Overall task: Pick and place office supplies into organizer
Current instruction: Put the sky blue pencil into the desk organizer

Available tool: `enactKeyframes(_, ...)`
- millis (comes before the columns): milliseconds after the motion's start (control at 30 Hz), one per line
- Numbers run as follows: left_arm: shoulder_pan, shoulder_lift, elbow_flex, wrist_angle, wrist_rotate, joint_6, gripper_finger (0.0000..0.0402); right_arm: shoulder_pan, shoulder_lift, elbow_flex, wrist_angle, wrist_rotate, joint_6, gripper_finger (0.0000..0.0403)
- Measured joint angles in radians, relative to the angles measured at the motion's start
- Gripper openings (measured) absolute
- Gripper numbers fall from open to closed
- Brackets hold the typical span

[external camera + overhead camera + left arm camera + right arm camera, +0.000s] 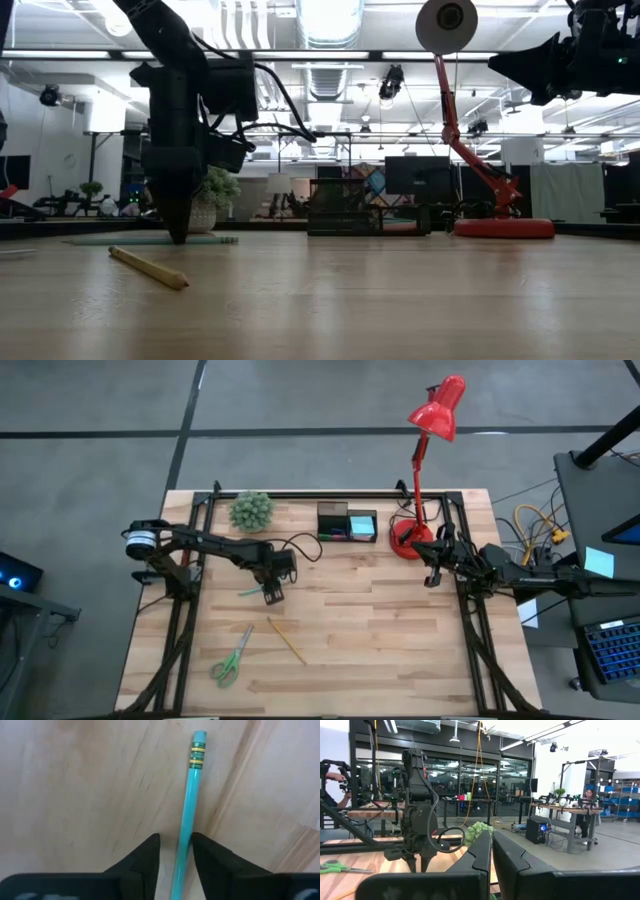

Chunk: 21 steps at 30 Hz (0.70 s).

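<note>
A teal pen (192,785) with a banded end lies flat on the wooden table (380,630), left of centre (250,592). My left gripper (176,847) points straight down over it, open, with one finger on each side of the shaft (272,595). A yellow pencil (286,640) and green-handled scissors (232,657) lie nearer the front edge. The black organizer (335,520) stands at the far edge with a light-blue square (363,525) in it. My right gripper (432,560) waits shut, raised at the right side. My left gripper's fingers come from above and lie across the pen's shaft (184,845), away from its banded end. One finger (202,855) stands right against the shaft, and a narrow gap shows at the other. Whether it touches, I cannot tell. The pen lies flat on the table.
A small green potted plant (251,510) stands at the far left, left of the organizer. A red desk lamp (432,410) with a round base (405,540) stands at the far right. The table's middle and right front are bare wood.
</note>
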Motion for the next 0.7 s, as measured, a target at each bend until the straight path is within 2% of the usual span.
enactKeyframes(467, 0.000, 0.009, -0.005, 0.010, -0.002, 0.029, 0.0011, 0.000, 0.000, 0.000, 0.000, 0.000, 0.000, 0.0009)
enactKeyframes(700, 0.001, 0.065, 0.000, 0.000, 0.018, 0.051, 0.0005, 0.000, 0.000, 0.000, 0.000, 0.000, 0.000, 0.0009)
